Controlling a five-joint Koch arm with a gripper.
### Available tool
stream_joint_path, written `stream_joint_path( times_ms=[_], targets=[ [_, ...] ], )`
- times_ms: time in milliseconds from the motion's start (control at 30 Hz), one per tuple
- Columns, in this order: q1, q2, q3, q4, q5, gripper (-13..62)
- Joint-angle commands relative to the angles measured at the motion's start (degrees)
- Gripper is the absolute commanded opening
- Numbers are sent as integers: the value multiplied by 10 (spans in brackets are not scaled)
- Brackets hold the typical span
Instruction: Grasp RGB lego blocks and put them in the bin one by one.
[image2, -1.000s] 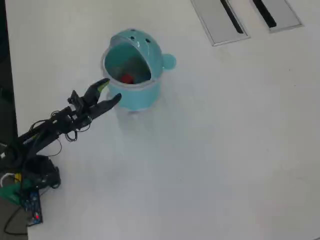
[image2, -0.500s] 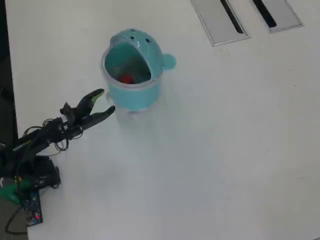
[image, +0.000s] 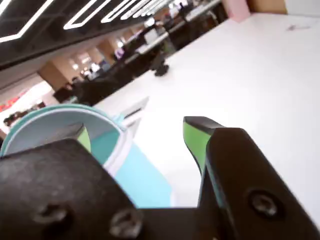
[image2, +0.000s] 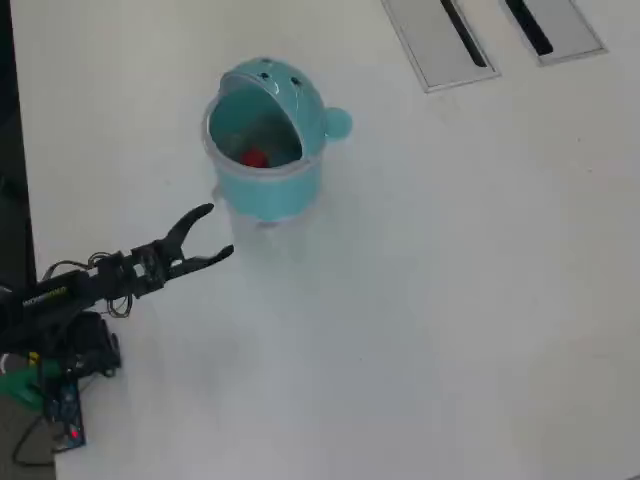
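Observation:
The teal bin (image2: 285, 105) stands upright near the table's far left in the overhead view, its hood at the back and its knob to the right. A red lego block (image2: 254, 157) lies inside it. No other lego block shows. My gripper (image2: 213, 231) is open and empty, below and left of the bin, apart from it. In the wrist view the bin (image: 142, 175) fills the lower left between my green-padded fingers (image: 196, 137), and my gripper (image: 137, 132) holds nothing.
Two grey slotted panels (image2: 440, 40) sit in the table at the top right of the overhead view. The arm's base and a small circuit board (image2: 65, 410) are at the lower left table edge. White tabletop (image2: 450, 300) spreads to the right.
The gripper has drawn back from the bin's rim, down and to the left, and stays open. The red block in the bin has not moved.

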Motion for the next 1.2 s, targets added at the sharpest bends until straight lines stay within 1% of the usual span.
stream_joint_path(
  times_ms=[0, 200, 333, 500, 567, 700, 967, 1167],
  targets=[
    [9, 42, -19, -41, 33, 347],
    [38, 44, -18, -42, 84, 338],
    [62, 45, -17, -39, 154, 331],
    [74, 45, -1, -35, 178, 332],
    [75, 45, 11, -34, 185, 330],
    [90, 45, 34, -33, 261, 330],
    [104, 45, 106, -40, 296, 329],
    [105, 45, 143, -55, 359, 330]
  ],
)
